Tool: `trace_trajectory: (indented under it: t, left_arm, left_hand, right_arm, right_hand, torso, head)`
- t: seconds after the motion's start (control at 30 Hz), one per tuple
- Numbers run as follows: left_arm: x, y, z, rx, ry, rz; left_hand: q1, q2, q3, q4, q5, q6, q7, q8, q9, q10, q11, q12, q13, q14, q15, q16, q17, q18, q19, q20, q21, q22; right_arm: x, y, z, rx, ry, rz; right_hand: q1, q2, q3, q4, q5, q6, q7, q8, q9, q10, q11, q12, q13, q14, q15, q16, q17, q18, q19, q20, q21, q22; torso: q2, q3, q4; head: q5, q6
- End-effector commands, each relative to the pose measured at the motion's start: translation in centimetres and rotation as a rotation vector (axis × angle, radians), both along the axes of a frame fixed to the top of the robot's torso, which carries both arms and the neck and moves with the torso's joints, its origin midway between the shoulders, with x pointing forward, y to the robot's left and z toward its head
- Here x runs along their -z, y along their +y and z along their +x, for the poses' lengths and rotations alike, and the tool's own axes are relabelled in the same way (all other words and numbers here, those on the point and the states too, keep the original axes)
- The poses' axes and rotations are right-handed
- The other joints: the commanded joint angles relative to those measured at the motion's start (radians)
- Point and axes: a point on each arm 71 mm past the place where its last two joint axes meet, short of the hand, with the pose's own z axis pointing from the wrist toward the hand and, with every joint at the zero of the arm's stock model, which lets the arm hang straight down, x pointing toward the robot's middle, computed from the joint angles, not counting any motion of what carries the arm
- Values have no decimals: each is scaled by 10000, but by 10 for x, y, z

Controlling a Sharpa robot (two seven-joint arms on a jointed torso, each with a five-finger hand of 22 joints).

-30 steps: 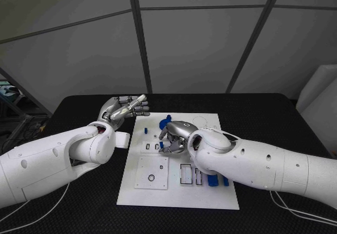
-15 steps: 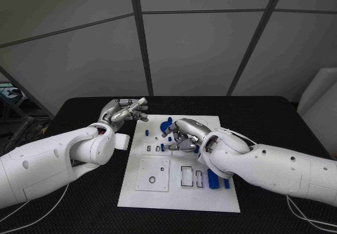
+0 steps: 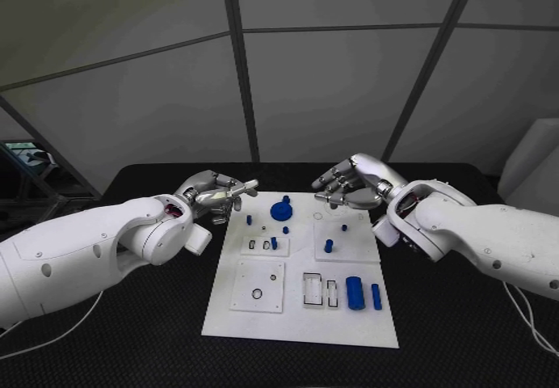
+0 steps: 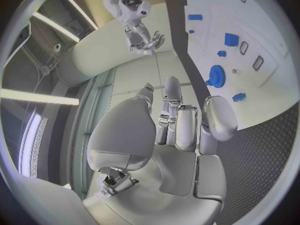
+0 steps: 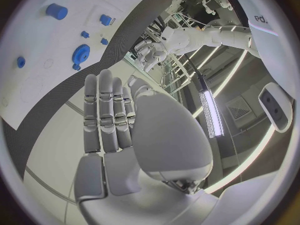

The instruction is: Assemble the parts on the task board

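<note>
The white task board (image 3: pixel 297 319) lies mid-bench (image 3: pixel 466 323), small blue parts (image 3: pixel 354 292) scattered over it. The left hand (image 3: pixel 216 196) hovers at the board's ten o'clock corner, fingers loosely spread, holding nothing. The right hand (image 3: pixel 353 183) hangs at its one o'clock corner, raised, fingers straight and close together, empty. A blue gear (image 3: pixel 281 211) sits between both hands.

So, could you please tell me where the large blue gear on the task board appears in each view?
Head view: the blue gear stands near the task board's far edge, between both hands.
Left wrist view: blue gear, beyond the left hand's fingertips.
Right wrist view: blue gear, beyond the right hand's fingertips.
Shared landmark: the white task board.
</note>
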Motion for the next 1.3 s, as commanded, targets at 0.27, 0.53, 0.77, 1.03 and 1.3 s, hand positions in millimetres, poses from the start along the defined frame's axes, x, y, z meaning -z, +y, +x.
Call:
trace_trajectory:
  t: [0.27,0.53,0.77,1.03,1.3]
  left_arm:
    - [10,-20,9,1938,1653,6088]
    - [19,-44,23,2426,1798,7522]
    - [22,-57,30,2672,1842,7988]
    - [22,-59,32,2774,1843,8121]
    - [25,-72,36,3198,1941,8415]
  left_hand:
    - [-438,353,-1148,487,-31,-530,-189,1518,1910,-70,-220,3926,4140,447,-113,306,728,-688,489,-132,1137,1768]
    - [-517,519,-1608,526,-61,-926,-193,1978,2675,-183,-220,4018,4303,451,-114,274,773,-684,449,-136,1155,1808]
    - [-606,577,-1782,540,-78,-1030,-197,2105,2913,-197,-219,4043,4353,454,-111,261,788,-687,446,-131,1169,1841]
    - [-650,602,-1848,544,-91,-1057,-202,2157,3005,-206,-222,4040,4358,455,-112,256,792,-689,450,-131,1179,1861]
    - [-568,718,-1975,499,-49,-1131,-238,2366,3352,-190,-251,4094,4433,460,-133,240,811,-699,473,-145,1222,1944]
  right_arm:
    - [-4,-29,20,727,608,1311]
    - [-4,-34,26,1046,365,1134]
    - [-3,-34,28,1182,372,996]
    - [-3,-34,29,1205,388,968]
    - [-1,-29,30,1188,465,929]
  right_hand:
    - [-272,-115,315,-129,110,293,80,-252,-11,445,146,-1389,-1372,81,229,-1790,-884,93,198,173,-1025,-723]
    - [-411,-167,391,-225,205,274,137,-386,-14,442,218,-1567,-1794,159,311,-2318,-1183,101,249,264,-1404,-984]
    - [-490,-190,400,-242,220,233,167,-427,-17,391,251,-1567,-1930,186,342,-2478,-1272,101,268,293,-1529,-1070]
    - [-505,-192,398,-240,222,230,170,-430,-17,388,254,-1565,-1944,192,344,-2493,-1281,101,272,297,-1542,-1080]
    - [-588,-205,387,-233,262,208,182,-439,-15,365,271,-1561,-2029,218,363,-2595,-1336,101,293,317,-1631,-1142]
  torso:
    - [-338,111,22]
    - [-401,125,23]
    - [-361,110,36]
    - [-338,118,16]
    - [-317,109,22]
  head:
    - [93,-245]
    - [134,-337]
    - [100,-354]
    - [114,-378]
    - [101,-486]
